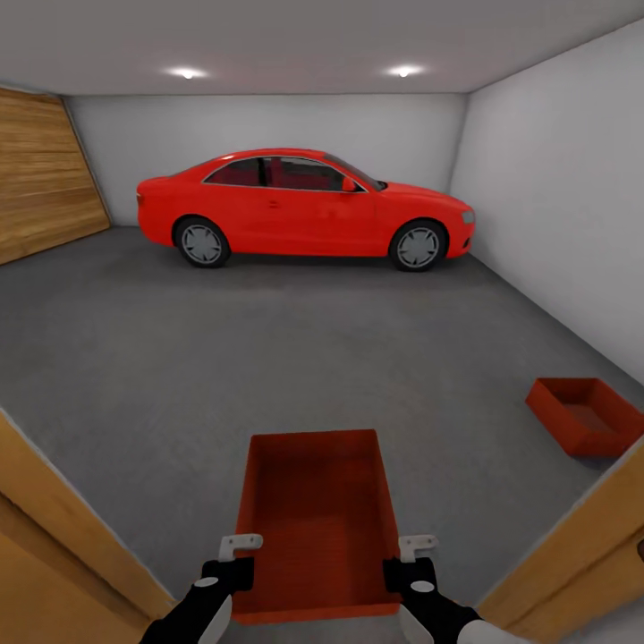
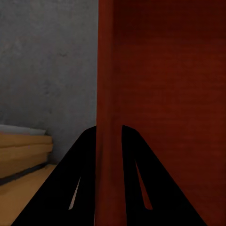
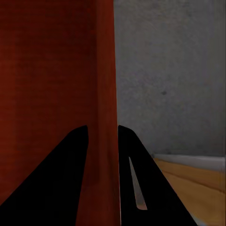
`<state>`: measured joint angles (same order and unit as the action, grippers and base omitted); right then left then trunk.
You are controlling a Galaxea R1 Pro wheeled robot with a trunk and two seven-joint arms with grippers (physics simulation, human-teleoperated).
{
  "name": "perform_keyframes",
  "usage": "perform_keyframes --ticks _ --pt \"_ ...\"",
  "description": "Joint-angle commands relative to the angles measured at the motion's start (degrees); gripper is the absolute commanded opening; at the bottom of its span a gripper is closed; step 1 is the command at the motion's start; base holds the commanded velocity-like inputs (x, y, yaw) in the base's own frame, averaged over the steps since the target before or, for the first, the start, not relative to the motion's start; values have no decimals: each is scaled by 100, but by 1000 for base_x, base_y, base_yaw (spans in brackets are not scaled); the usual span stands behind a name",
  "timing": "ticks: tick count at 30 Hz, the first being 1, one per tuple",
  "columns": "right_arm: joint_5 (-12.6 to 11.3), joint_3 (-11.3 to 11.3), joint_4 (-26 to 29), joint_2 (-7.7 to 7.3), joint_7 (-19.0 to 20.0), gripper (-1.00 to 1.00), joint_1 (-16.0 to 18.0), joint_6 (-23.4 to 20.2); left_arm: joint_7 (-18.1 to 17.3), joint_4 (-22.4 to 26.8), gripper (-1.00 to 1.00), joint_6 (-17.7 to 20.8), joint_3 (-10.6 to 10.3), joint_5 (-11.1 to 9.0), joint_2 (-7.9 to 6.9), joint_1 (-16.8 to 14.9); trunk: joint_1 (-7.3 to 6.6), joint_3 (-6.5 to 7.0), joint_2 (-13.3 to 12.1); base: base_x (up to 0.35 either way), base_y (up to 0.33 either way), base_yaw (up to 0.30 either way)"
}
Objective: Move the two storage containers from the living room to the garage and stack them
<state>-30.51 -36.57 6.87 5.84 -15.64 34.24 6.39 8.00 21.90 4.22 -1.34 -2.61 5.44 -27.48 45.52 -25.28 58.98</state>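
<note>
In the doorway to the garage, between two wooden door frames, the robot holds one orange-red storage container out in front of its trunk, above the dark grey concrete floor. The left gripper is closed on the container's left wall near the corner closest to the robot, and the right gripper is closed on the right wall at the matching spot. The left wrist view shows that gripper's two dark fingers set on either side of the red wall, one inside the bin and one outside, with grey floor and a strip of wood beside it. The right wrist view shows the same pinch on the other wall, its fingers straddling the thin red edge.

The second storage container sits on the floor well apart from the first, ahead and to the robot's right, near the pale right wall. It rests flat, open side up, turned at an angle to the held bin.

A red car stands side-on against the far wall, and a wood-panelled surface covers the left side of the room. Two ceiling lights glow above.
</note>
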Motion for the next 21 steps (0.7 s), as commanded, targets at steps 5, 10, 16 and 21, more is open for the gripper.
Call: perform_keyframes --ticks 5,10,16,21 --pt "-26 405 -2 -39 -308 -100 83 38 61 -238 -100 36 -94 6 -8 5 3 -6 4 322 0 0" --pt "-27 405 -2 -39 -308 -100 83 38 61 -238 -100 36 -94 6 -8 4 3 -6 4 322 0 0" --pt "-25 405 -2 -39 -308 -100 83 38 61 -238 -100 36 -95 6 -8 5 3 -6 4 322 0 0" --pt "-26 405 -2 -39 -308 -100 83 38 61 -238 -100 36 -94 6 -8 5 3 -6 4 322 0 0"
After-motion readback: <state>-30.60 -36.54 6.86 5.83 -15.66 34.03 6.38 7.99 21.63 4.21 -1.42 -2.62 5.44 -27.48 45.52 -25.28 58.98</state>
